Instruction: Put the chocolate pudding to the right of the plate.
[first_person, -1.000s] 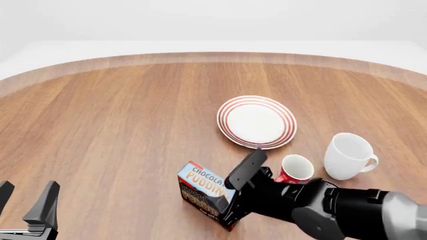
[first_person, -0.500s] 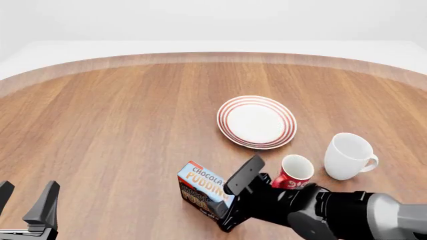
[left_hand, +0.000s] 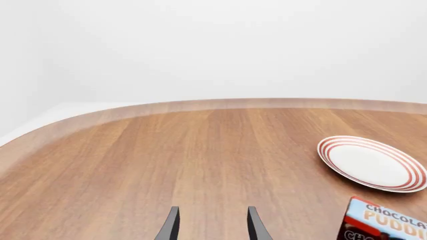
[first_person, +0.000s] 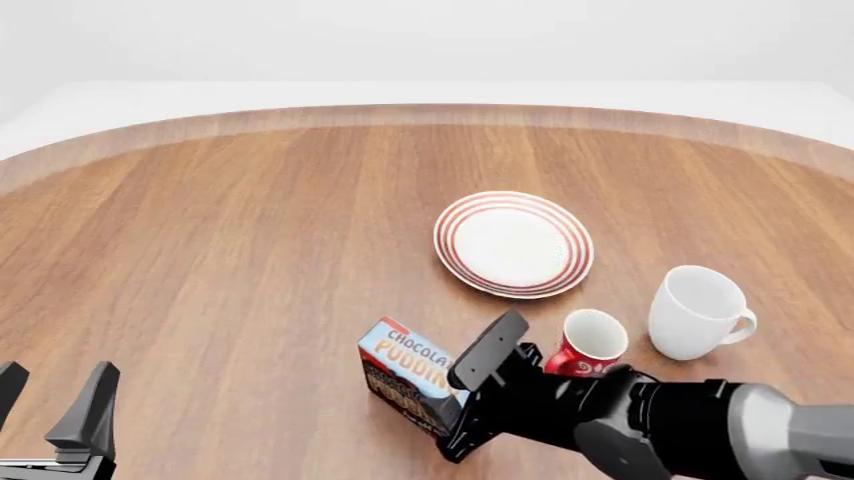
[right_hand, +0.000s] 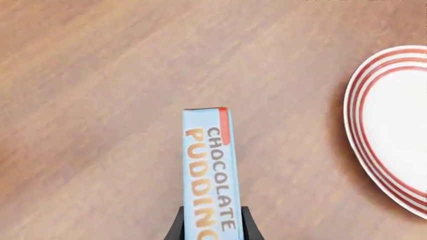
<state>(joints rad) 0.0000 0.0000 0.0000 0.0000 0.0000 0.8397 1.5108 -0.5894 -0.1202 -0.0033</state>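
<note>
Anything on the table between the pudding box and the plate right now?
No. In the right wrist view only bare wood separates the chocolate pudding from the plate; the front view shows the same gap. The red mug stands off to the right of it.

Front view: fixed, high, looks forward and down over table (first_person: 240, 230). Left wrist: low, far back. Right wrist: close, straight down. All three share plate (first_person: 513, 243) and chocolate pudding (right_hand: 212, 170)
</note>
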